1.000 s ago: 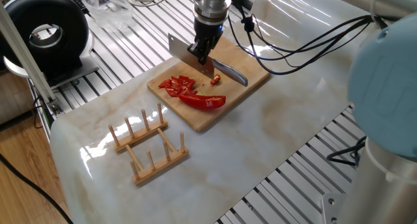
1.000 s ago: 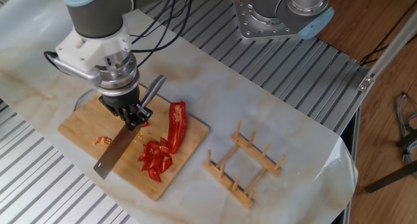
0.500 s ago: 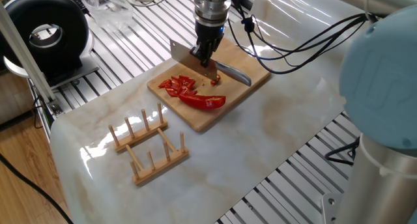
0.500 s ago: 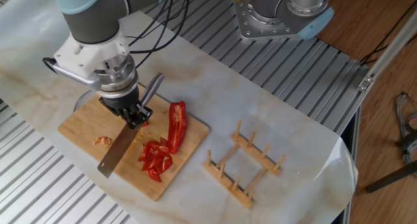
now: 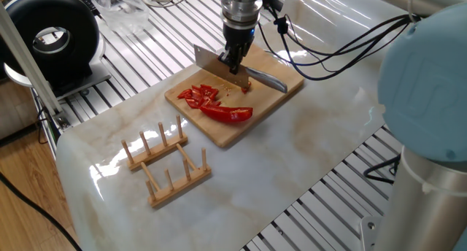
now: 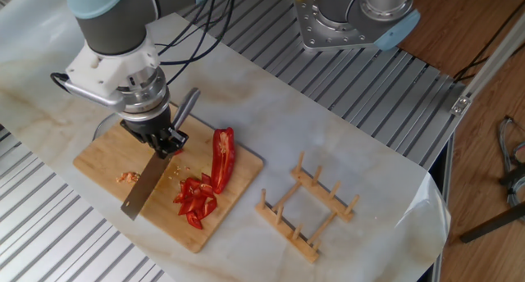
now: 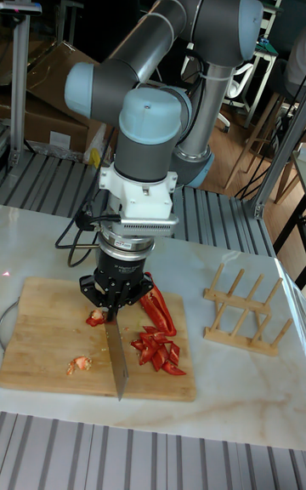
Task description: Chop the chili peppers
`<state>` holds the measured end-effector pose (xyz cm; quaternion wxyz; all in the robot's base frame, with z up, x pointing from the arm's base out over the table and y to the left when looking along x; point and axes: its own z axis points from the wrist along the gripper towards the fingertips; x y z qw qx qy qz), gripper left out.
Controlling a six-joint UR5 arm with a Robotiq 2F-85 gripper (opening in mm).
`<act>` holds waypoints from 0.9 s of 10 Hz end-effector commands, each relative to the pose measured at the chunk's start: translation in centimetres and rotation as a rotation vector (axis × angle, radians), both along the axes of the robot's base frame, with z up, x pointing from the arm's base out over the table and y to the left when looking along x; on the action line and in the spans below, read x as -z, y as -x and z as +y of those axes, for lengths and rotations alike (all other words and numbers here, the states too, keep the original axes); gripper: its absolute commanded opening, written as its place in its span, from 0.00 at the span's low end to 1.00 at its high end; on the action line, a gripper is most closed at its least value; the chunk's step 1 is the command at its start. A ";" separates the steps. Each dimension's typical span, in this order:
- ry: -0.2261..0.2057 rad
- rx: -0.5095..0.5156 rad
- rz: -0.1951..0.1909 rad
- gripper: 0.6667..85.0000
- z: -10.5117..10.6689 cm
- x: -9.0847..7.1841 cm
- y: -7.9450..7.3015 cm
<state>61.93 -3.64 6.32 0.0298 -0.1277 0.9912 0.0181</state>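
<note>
A wooden cutting board [image 5: 271, 98] [image 6: 98, 159] [image 7: 42, 345] holds the chili peppers: one long glossy red half [image 5: 228, 114] [image 6: 222, 154] [image 7: 158, 310] and a pile of cut red pieces [image 5: 198, 95] [image 6: 195, 198] [image 7: 155, 352]. A few small bits [image 6: 127, 177] [image 7: 78, 364] lie apart on the board. My gripper [image 5: 235, 62] [image 6: 164, 144] [image 7: 115, 307] is shut on the blade of a knife [image 5: 210, 64] [image 6: 143, 191] [image 7: 115, 356], near its handle. The blade hangs over the board beside the cut pile, away from the long half.
A wooden peg rack [image 5: 166, 163] [image 6: 306, 206] [image 7: 245, 313] stands on the marble tabletop next to the board. A black round device [image 5: 49, 38] sits at the table's far corner. Cables [image 5: 343, 47] trail from the arm. A second arm base [image 6: 357, 15] stands behind.
The gripper and knife have shifted a little across the board, away from the cut pile. The peppers have not moved.
</note>
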 end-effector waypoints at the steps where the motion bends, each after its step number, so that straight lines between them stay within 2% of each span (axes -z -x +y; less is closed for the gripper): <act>1: -0.002 0.002 -0.012 0.01 -1.0 0.1 -0.6; 6: 0.022 0.009 -0.043 0.01 -2.0 0.0 -1.5; 9: 0.020 -0.003 -0.049 0.01 -2.8 -0.2 -1.9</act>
